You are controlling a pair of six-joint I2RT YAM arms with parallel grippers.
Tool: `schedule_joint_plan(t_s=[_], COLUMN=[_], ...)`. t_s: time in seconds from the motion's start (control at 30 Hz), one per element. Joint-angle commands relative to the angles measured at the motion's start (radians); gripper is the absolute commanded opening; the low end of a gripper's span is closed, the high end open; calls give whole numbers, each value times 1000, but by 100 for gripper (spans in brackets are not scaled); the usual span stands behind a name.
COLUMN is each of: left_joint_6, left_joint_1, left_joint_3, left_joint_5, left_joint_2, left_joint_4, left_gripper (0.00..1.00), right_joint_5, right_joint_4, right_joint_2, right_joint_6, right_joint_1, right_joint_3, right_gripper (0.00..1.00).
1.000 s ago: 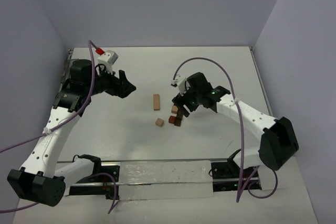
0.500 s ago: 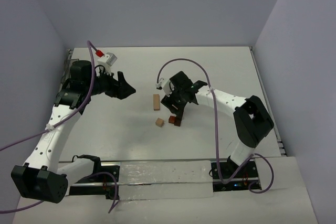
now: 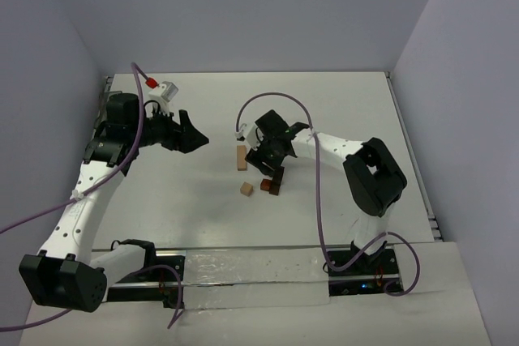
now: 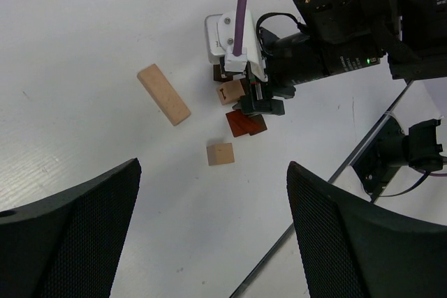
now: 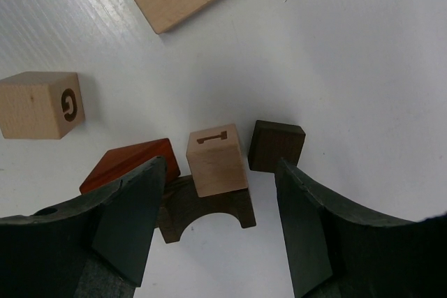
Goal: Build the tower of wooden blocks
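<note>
Left gripper point(image 3: 195, 137) hovers over bare table point(image 3: 162, 200) on the left side, well apart from the blocks; jaws spread wide, nothing between them. Centre of table: a long tan block point(image 3: 242, 158) lies flat on its own. Just nearer the arm bases, a tan cube point(image 5: 40, 105) marked G sits apart from it. To the right of that cube is a close group of blocks: a dark arch block point(image 5: 209, 214) with a tan lettered cube point(image 5: 217, 160) beside it, against its edge. A reddish-brown block point(image 5: 129, 165) sits close on the arch's left and a dark brown cube point(image 5: 276, 146) close on its right. Right gripper point(image 5: 218, 193) is low over the group, jaws parted, fingers point(image 5: 133, 221) straddling the lettered cube with a gap on either side, gripping nothing.
</note>
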Motion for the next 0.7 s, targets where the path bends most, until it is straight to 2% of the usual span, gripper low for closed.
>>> schedule_joint_plan(t_s=[0.0,0.13,0.27,0.5,0.67], left_joint_6=[-10,-13,-15,-21,-19], left_joint_1=[12,16,20,28,37], left_joint_3=[-3,-8,-11,-14,-11], left_joint_5=[34,35,35,41,41], left_joint_2=[-5,-2,-2,-8,-15], left_joint_4=[44,49,51,56,56], left_gripper=[91,91,91,90,90], right_joint_5=[-17,-22,-24,-75,-120], right_joint_4=[1,1,0,-45,-113], right_joint_2=[24,40,45,-5,-72], right_joint_6=[-33,-40,-45,-24,-29], right_joint_1=[3,1,-1,0,2], right_joint_3=[42,45,51,71,122], right_gripper=[70,67,51,32,29])
